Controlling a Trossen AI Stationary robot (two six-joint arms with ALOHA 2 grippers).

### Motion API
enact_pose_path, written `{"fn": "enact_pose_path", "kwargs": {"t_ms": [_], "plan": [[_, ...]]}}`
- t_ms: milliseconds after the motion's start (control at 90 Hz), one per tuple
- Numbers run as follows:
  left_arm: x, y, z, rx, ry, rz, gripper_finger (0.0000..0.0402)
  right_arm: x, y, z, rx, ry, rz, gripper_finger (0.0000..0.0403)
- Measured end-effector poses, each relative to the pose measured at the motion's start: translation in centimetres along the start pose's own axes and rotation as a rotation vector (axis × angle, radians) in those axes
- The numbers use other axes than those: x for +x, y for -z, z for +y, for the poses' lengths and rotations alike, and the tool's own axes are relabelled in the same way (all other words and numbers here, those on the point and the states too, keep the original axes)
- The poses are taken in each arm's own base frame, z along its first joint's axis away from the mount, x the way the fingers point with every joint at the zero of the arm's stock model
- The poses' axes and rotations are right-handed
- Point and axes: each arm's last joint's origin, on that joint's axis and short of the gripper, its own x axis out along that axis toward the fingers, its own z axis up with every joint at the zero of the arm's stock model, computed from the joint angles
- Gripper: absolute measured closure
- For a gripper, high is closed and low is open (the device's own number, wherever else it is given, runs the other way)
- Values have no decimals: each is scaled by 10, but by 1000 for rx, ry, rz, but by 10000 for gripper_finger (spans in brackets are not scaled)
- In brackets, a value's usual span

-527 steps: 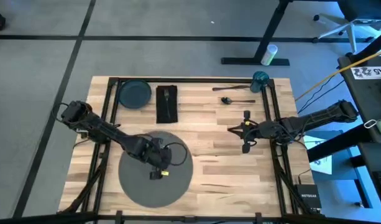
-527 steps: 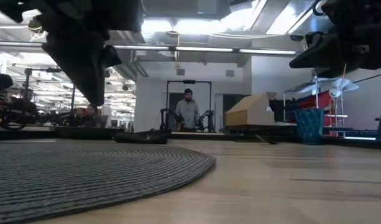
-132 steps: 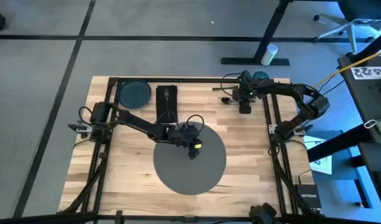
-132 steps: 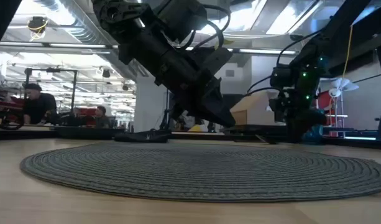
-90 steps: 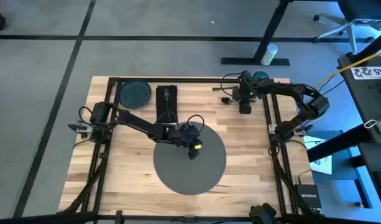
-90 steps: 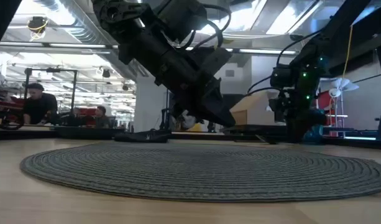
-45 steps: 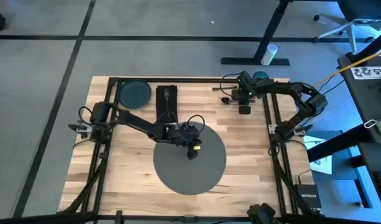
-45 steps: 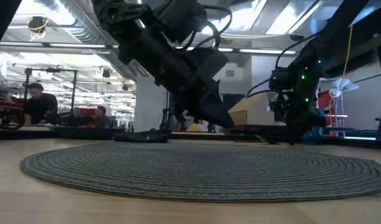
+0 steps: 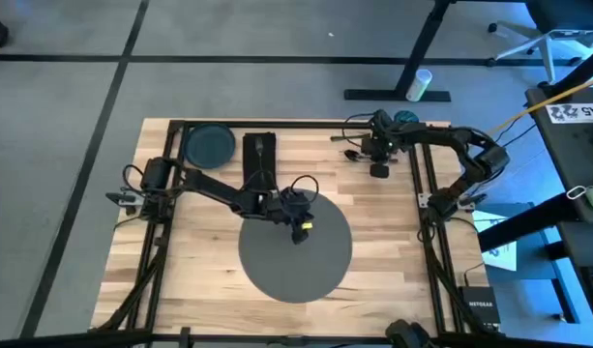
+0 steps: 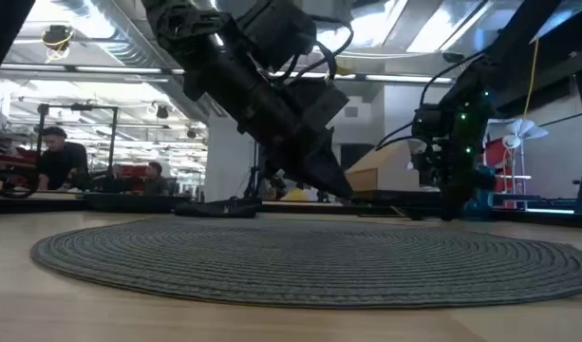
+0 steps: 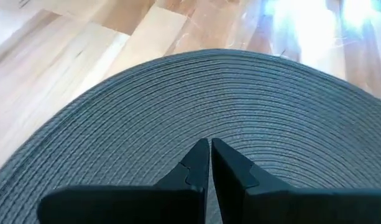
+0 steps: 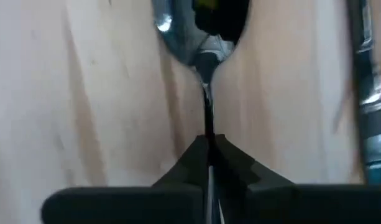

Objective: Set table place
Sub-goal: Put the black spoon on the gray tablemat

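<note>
The place, a round dark-grey woven placemat, lies flat on the table near the middle. My left gripper is shut with nothing between its fingers, its tips low over the mat's middle; whether they touch it I cannot tell. My right gripper is at the far right, shut on a spoon. The spoon's bowl points away from the fingers. My right gripper pinches the spoon's thin handle between its two fingers, a short way behind the bowl. The fingers point steeply down at the table, with the handle running out from between their tips. I cannot tell whether the spoon is lifted or lies on the wood.
A dark round plate sits at the far left, next to a black napkin with a fork on it. A knife lies close beside the spoon, and a teal cup stands at the far right corner. Bare wood flanks the placemat.
My left gripper has barely moved over the placemat, staying shut. The placemat has kept still.
</note>
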Motion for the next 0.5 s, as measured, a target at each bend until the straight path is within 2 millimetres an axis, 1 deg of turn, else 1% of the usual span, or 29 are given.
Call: {"fn": "enact_pose_path", "kwargs": {"t_ms": [89,211,289,389,500], "plan": [[0,0,1,-2,-44,-14,401,-9,2,4,70,-62,37,402],[-1,2,0,0,-85,-14,401,-29,-5,2,152,-52,-6,402],[-1,3,-1,-3,-102,-6,401,-37,-2,6,208,-83,-3,402],[-2,6,-4,6,-126,-3,401,-53,-2,10,262,-95,-56,402],[-4,8,-9,19,-138,-6,401,-68,3,21,291,-140,-65,402]]}}
